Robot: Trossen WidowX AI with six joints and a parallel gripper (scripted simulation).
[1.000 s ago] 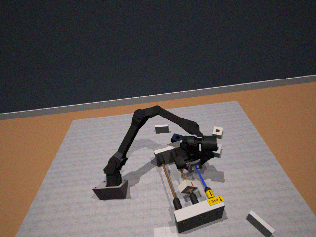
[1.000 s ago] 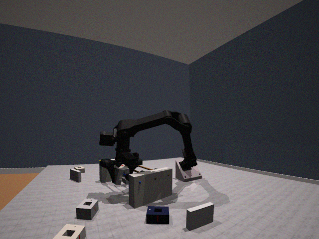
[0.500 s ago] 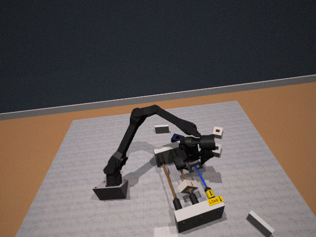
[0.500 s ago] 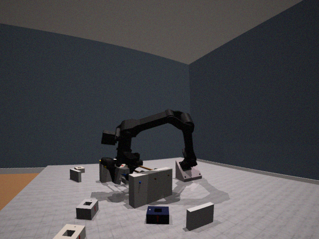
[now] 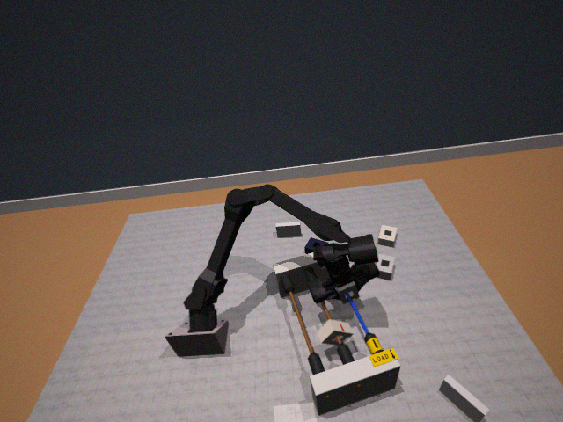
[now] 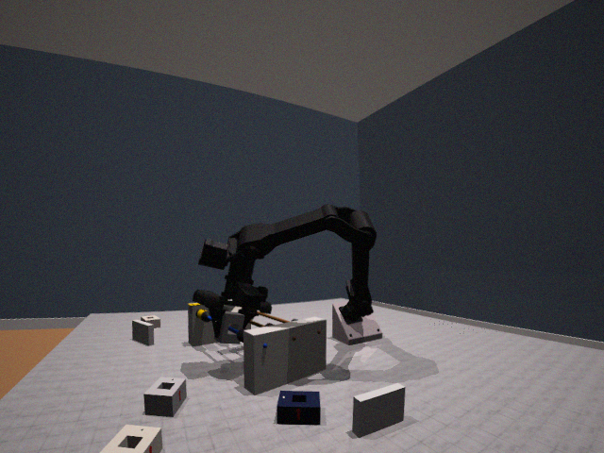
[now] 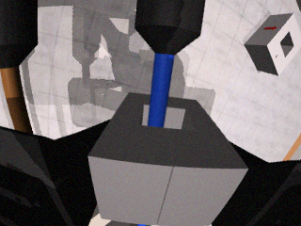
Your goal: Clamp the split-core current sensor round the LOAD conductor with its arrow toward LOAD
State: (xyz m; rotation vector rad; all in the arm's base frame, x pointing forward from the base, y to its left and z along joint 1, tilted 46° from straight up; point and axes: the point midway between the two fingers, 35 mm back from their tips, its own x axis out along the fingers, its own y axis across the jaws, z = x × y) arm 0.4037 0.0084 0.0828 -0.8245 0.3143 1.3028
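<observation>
The grey split-core sensor [image 5: 347, 292] [image 7: 134, 188] is round the blue conductor [image 5: 357, 313] [image 7: 162, 77], which enters its square window in the wrist view and comes out below. Its two halves meet at a thin seam. Whether it is latched cannot be told, and its arrow is not visible. My gripper [image 5: 344, 287] [image 7: 159, 125] is shut on the sensor, one finger at each side. The yellow LOAD marker [image 5: 383, 357] and a yellow sleeve with an arrow [image 5: 374, 344] are at the blue conductor's near end in the top view.
Two brown conductors [image 5: 301, 322] [image 5: 325, 311] run beside the blue one; a white sensor [image 5: 329, 331] sits on the middle one. End blocks [image 5: 354, 388] [image 6: 307, 353] hold the conductors. Other sensors, white [image 5: 387, 230] [image 6: 157, 403] and navy [image 6: 298, 414], and grey blocks [image 5: 288, 229] [image 5: 461, 397] stand around.
</observation>
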